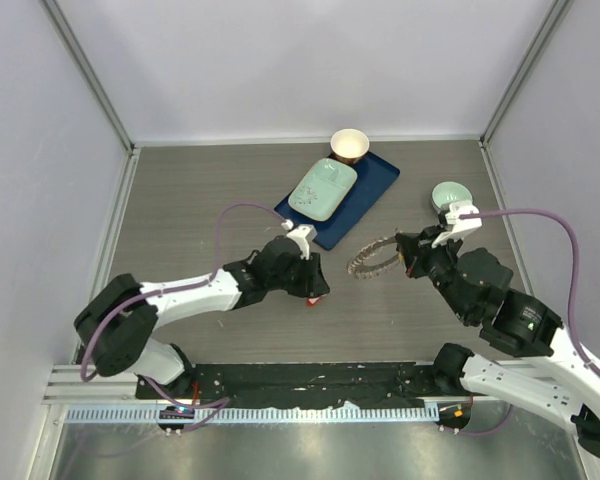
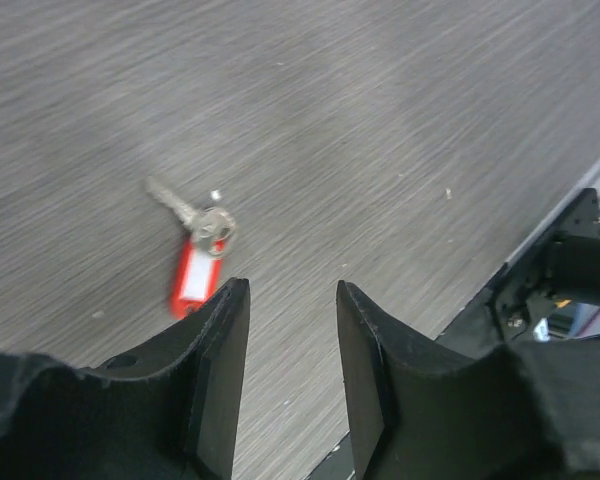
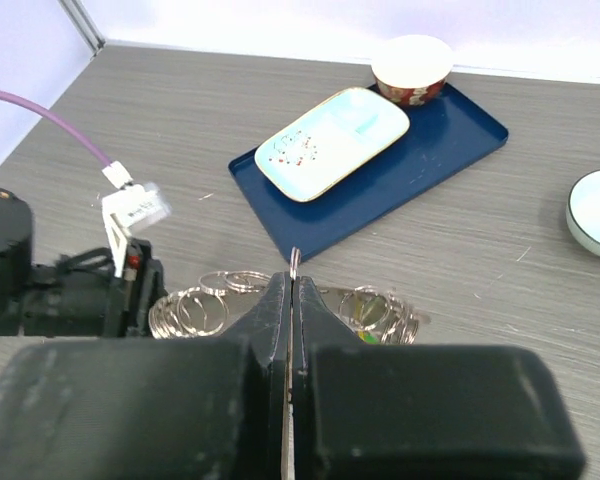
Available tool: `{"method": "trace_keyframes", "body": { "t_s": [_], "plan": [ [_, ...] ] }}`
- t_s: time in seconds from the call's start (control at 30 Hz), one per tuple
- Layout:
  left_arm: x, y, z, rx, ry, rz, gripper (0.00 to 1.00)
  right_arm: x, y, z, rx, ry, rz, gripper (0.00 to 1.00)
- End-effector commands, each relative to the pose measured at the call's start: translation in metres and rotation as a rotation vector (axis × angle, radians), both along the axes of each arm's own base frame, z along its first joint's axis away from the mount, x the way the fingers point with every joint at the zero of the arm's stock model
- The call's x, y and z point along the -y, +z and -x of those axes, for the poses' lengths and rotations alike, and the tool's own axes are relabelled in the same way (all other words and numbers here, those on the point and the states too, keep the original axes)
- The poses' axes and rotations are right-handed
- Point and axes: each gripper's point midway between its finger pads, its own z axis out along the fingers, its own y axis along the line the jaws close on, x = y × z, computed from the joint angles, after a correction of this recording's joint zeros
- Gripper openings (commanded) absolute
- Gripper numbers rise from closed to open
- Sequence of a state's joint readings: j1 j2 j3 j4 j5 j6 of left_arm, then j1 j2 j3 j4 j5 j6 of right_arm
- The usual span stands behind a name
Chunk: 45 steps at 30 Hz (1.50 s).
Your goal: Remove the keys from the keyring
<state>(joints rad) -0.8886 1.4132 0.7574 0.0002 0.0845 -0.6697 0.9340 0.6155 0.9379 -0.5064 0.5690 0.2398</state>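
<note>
Keyring: the keyring [image 1: 373,260] is held up well above the tabletop [image 1: 210,200], right of centre and just in front of the blue tray [image 1: 378,180]. Its right edge meets the right tool.
Right tool: the right tool [image 3: 293,288] has its fingers pressed fully together on the near rim of the keyring, and a thin loop of wire stands up out of the seam.
Likely reason: the pinch probably holds the ring steady in the air while the other arm works at the keys.
Red key: the red key [image 2: 193,272] lies alone on the tabletop, well apart from the keyring, with a small split ring at the head of its blade. It looks to be off the ring already.
Left tool: the left tool [image 2: 292,300] has its jaws part-way apart with nothing between them, and the red key lies just beyond its fingertips, ungripped.
Step in hand: a guess — one key is off, and the left arm is free to go to the ring for another.
Green and orange keys: neither shows plainly. A green speck [image 3: 365,337] sits among the loops beside the right fingers, too small to call a key.
Hidden: the right tool's own fingers cover the near arc of the ring. In the top view the left tool covers part of the red key, and the right wrist covers the pinch point.
Left fingertips: they hang above the tabletop.
Uninvolved: the pale green plate [image 1: 322,190] and the cup [image 1: 349,145] on the tray, and the pale green bowl [image 1: 449,194] — all stand away from both tools.
</note>
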Motion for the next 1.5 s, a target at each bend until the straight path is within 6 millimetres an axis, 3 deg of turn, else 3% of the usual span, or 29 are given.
{"method": "trace_keyframes", "body": {
  "t_s": [0.0,0.17,0.27,0.37,0.43,0.73,1.1,1.2,1.27,1.33,1.43,1.47],
  "plan": [
    [0.057,0.027,-0.002,-0.033,-0.062,0.217,0.43,0.013,0.029,0.001,0.065,-0.051,-0.083,0.01],
    [0.07,0.005,0.002,-0.101,-0.075,0.202,0.4,0.017,0.031,0.001,0.075,-0.062,-0.079,0.01],
    [0.061,-0.012,-0.003,-0.104,-0.031,0.135,0.4,0.018,0.03,0.0,0.075,-0.067,-0.069,0.01],
    [0.042,-0.031,-0.009,-0.091,0.024,0.023,0.41,0.016,0.03,-0.001,0.074,-0.064,-0.066,0.01],
    [0.035,-0.034,-0.014,-0.064,0.041,-0.022,0.45,0.013,0.027,-0.002,0.069,-0.059,-0.062,0.01],
    [0.0,-0.06,-0.026,-0.036,0.13,-0.195,0.46,0.003,0.012,0.0,0.024,-0.025,-0.08,0.01],
    [-0.085,-0.088,-0.032,-0.106,0.309,-0.391,0.44,-0.031,-0.05,0.001,-0.121,0.05,-0.111,0.01],
    [-0.122,-0.087,-0.043,-0.119,0.426,-0.397,0.45,-0.044,-0.069,-0.001,-0.171,0.061,-0.134,0.01],
    [-0.133,-0.075,-0.045,-0.095,0.459,-0.367,0.45,-0.049,-0.089,-0.002,-0.221,0.048,-0.131,0.01],
    [-0.139,-0.06,-0.051,-0.039,0.464,-0.348,0.47,-0.044,-0.108,-0.007,-0.244,-0.003,-0.105,0.01],
    [-0.14,-0.027,-0.054,0.051,0.455,-0.295,0.51,-0.026,-0.12,-0.018,-0.241,-0.114,-0.084,0.01],
    [-0.141,-0.009,-0.056,0.094,0.462,-0.262,0.52,-0.018,-0.124,-0.022,-0.243,-0.158,-0.07,0.01]
  ]
}}
